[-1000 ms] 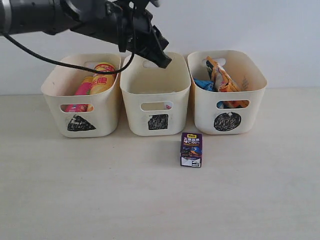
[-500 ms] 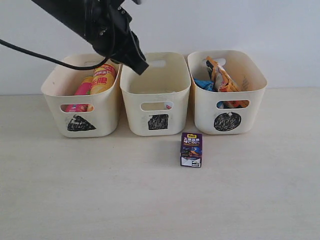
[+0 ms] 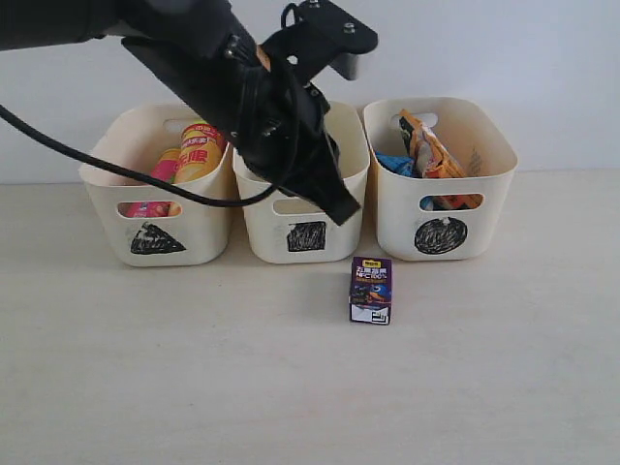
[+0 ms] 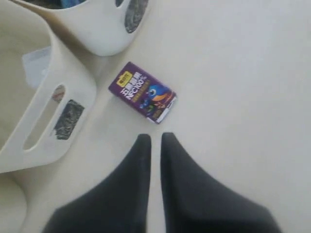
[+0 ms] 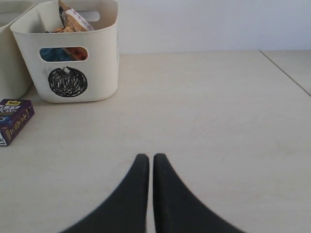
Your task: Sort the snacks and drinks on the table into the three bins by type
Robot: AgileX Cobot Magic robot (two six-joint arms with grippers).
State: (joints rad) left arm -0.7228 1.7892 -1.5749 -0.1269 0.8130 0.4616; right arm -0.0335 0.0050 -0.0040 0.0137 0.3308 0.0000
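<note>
Our left gripper (image 4: 155, 136), fingers together and empty, is still high up, moving toward the carton (image 3: 371, 290), which sits on the pale desk (image 3: 291, 397) before the square bin (image 3: 262, 223) and circle bin (image 3: 484, 194). Our right gripper (image 5: 147, 157), fingers together, holds nothing. Those bins and the triangle bin (image 3: 107, 189) line the desk's back edge by a white wall (image 3: 542, 58)

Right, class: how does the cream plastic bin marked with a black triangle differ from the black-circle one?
The triangle bin holds a yellow chip tube and a pink chip tube; the circle bin holds an orange-tan crinkly bag and a blue crinkly bag. In the exterior view, the triangle bin is leftmost, the circle bin rightmost. Both are cream with handle cutouts.
</note>
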